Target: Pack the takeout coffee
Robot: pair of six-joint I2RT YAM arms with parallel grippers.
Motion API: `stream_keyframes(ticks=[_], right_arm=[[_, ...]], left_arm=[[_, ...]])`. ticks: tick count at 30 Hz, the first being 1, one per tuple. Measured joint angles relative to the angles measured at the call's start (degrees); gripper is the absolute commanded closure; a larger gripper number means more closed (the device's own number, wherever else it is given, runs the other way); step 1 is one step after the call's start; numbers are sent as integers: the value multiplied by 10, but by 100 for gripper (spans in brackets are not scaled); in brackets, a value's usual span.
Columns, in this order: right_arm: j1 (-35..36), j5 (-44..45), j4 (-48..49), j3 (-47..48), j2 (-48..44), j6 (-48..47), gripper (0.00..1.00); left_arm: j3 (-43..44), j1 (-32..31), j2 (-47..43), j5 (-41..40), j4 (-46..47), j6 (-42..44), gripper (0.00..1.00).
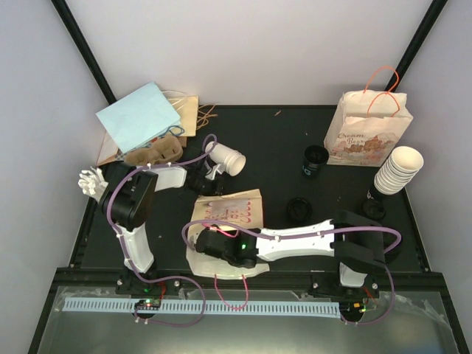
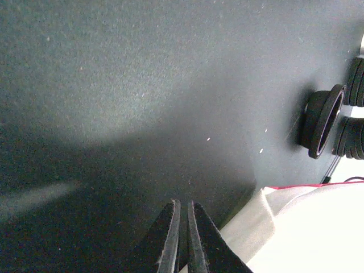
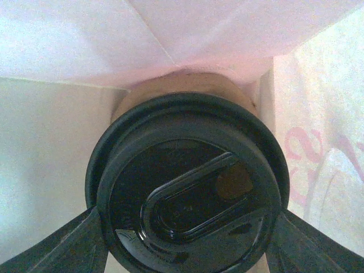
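A white paper bag with pink print [image 1: 236,210] stands open on the black table in front of the arms. My right gripper [image 1: 214,243] reaches into it from the right. In the right wrist view it [image 3: 185,242] is shut on a brown coffee cup with a black lid [image 3: 187,193], with the bag's walls [image 3: 68,45] all around. My left gripper [image 1: 205,183] hovers at the bag's far left corner. In the left wrist view it [image 2: 183,206] is shut just above the table, and the bag's edge [image 2: 307,227] lies beside its right finger.
A white cup [image 1: 227,158] lies on its side by the left gripper. A cardboard carrier [image 1: 151,151] and a blue bag [image 1: 140,118] are at the back left. A standing printed bag [image 1: 369,133], stacked white cups [image 1: 398,169], a black cup [image 1: 316,161] and loose black lids [image 1: 299,209] [image 2: 321,120] are on the right.
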Motion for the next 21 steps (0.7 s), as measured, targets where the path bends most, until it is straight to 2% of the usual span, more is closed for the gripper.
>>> stream_keyframes(ticks=[3,10,18,21], right_arm=[[-2,-15,-19,0,-12,6,50],[-11,-51,-64,9,-33,15,50],[-24,-87,-122,38,-42,26,50],[-30,-98,-139,47,-45,28,50]], left_arm=[[0,-2,0,0,-12,-2,90],[0,-3,0,-2,-40,-2,74],[0,-2,-12,-12,-61,5,46],[4,-1,-18,-18,-72,9,41]])
